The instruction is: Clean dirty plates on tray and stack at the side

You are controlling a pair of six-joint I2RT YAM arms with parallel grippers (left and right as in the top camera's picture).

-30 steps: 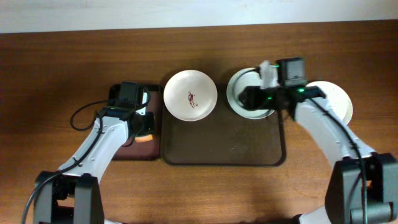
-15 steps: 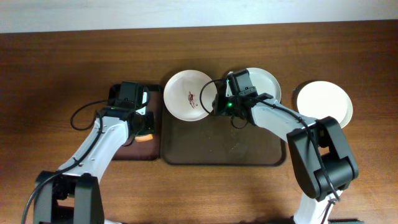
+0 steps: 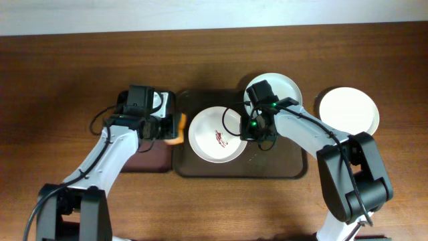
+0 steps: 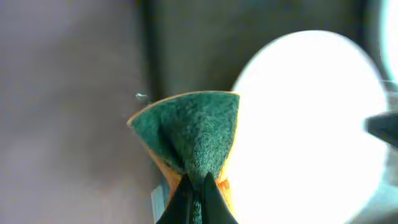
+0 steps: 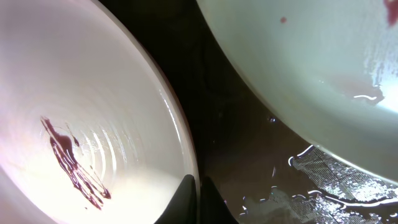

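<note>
Now | left fingers (image 4: 182, 198) pinch sponge (image 4: 189, 127) at tray (image 3: 267, 164) edge | right fingers (image 5: 185, 198) clamp streaked plate (image 3: 208, 144) rim

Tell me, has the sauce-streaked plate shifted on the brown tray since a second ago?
Yes. The streaked plate slid from the tray's back-left corner toward its middle.

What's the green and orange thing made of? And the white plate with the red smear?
The sponge looks like soft orange foam with a fuzzy green scrub layer; it folds where pinched. The dirty plate looks glossy, ceramic or maybe plastic: light shines off it.
</note>
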